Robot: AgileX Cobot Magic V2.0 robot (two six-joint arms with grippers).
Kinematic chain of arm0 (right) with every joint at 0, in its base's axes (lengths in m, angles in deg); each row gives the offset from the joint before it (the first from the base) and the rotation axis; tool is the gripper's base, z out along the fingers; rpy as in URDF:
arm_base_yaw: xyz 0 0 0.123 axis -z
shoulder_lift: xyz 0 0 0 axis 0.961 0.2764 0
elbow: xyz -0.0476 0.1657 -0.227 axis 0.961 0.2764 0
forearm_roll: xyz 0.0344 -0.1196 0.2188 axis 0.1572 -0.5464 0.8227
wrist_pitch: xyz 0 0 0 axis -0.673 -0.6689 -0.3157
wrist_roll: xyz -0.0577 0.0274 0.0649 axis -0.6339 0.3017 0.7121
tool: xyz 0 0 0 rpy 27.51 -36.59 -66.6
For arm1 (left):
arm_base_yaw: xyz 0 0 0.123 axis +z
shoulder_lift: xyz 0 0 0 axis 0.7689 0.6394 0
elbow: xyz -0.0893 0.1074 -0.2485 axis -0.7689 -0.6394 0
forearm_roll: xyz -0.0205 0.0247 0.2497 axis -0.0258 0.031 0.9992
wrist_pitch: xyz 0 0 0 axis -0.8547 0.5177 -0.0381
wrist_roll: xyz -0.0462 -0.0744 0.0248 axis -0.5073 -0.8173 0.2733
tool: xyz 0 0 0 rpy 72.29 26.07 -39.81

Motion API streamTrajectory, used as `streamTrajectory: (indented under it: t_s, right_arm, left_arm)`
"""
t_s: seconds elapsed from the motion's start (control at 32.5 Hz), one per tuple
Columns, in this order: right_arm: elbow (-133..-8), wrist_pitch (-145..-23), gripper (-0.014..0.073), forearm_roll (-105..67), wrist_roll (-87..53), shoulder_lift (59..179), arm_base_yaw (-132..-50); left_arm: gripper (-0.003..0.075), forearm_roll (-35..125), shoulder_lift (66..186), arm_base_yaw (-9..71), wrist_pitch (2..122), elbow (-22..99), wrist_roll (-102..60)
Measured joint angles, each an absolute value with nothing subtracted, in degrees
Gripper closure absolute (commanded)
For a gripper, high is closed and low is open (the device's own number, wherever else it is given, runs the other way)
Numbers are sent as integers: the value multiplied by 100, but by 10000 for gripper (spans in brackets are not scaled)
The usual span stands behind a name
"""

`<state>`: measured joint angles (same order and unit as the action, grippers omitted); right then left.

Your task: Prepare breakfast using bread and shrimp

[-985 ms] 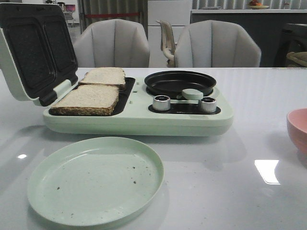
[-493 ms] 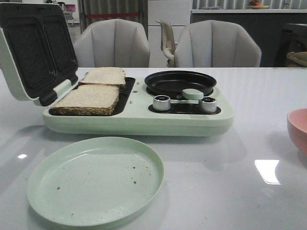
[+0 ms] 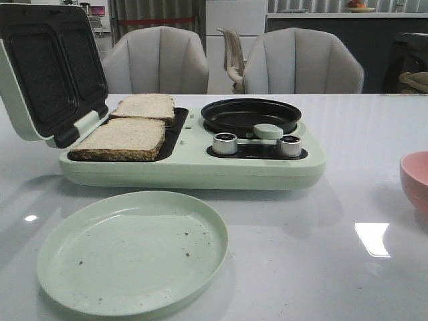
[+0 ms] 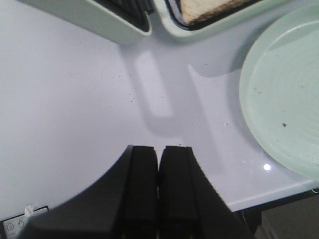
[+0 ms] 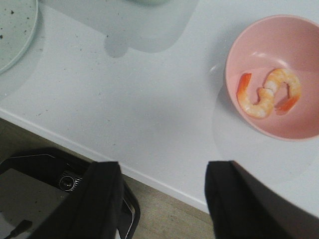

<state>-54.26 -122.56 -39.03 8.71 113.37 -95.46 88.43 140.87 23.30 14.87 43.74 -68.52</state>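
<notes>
Two bread slices lie in the open sandwich maker's left tray: a near slice (image 3: 120,139) and a far slice (image 3: 146,105). A corner of one slice shows in the left wrist view (image 4: 209,9). Two curled pale orange shrimp (image 5: 268,93) lie in a pink bowl (image 5: 299,45), whose rim shows at the front view's right edge (image 3: 414,179). My left gripper (image 4: 158,149) is shut and empty over the bare table, near the plate. My right gripper (image 5: 162,169) is open and empty above the table's front edge, short of the bowl. Neither gripper shows in the front view.
A pale green breakfast machine (image 3: 194,167) stands mid-table with its lid (image 3: 47,73) raised at the left, a black round pan (image 3: 251,115), a pale green knob (image 3: 267,131) and two silver dials. An empty pale green plate (image 3: 134,251) lies in front of it. Chairs stand behind the table.
</notes>
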Motion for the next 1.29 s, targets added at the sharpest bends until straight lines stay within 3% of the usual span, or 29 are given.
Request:
streamTrajectory:
  t_s: [0.22,0.4,0.86,1.29]
  right_arm:
    - [-5426,-12256,111,-3903,871,11337,-9546]
    - [-5426,-12256,111,-3903,871,11337,-9546]
    - [-5425,-12260,111,-3903,871,11337,-9546]
    - [-5425,-12260,111,-3903,871,11337,-9546]
  left_arm:
    - [616,6831,14768,4863,1915,5125,-5053]
    - [616,5410,15712,5877,2034,6038,-4209]
    - [616,4589,17895,6018,2130,8177,-4067]
    - [619,2941,18076,6030,1538,8609,-3311]
